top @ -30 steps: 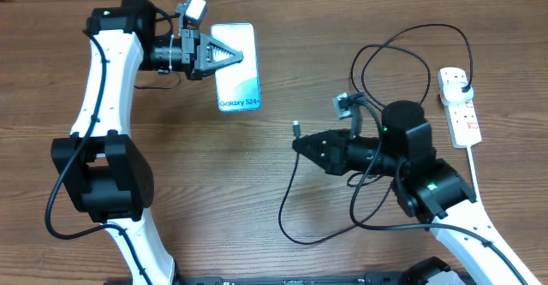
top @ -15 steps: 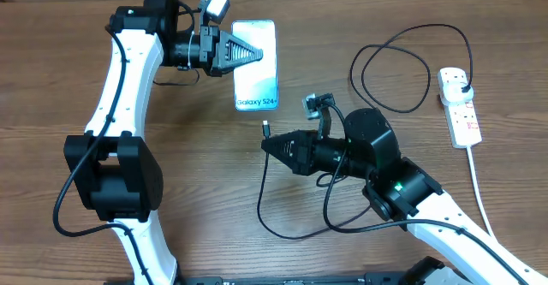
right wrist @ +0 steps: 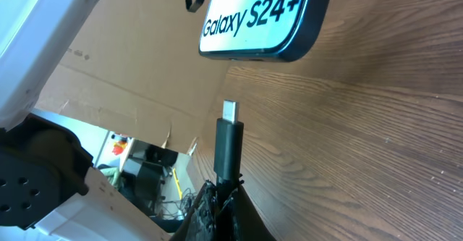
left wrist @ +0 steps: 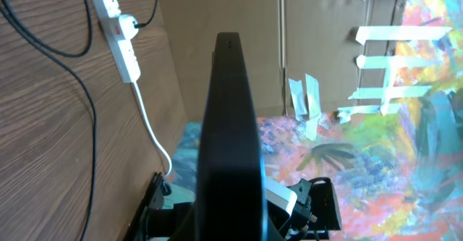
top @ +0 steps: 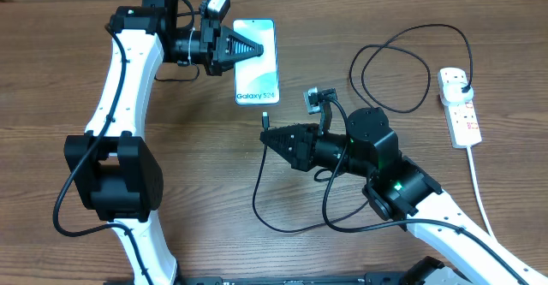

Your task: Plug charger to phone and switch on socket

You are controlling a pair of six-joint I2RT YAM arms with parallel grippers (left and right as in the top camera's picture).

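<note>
Overhead first: the left gripper (top: 254,50) has its jaws clamped on the phone (top: 257,75), screen lit and facing up, at the far middle of the tabletop (top: 68,234). Below it, the right gripper (top: 265,136) has its jaws pinched on the charger (top: 266,118) just behind the connector. The tip is near the phone's lower end, not touching. The black cable loops back across the wood to its plug, seated in the socket (top: 462,118) on the right edge.

Left wrist now: the phone shows edge-on, a dark slab filling the centre between the jaws. The socket lies upper left, white plug in it, white cord trailing off.

Right wrist: the connector stands upright out of the closed jaws, metal tip pointing at the phone's bottom edge, a clear gap between them.
</note>
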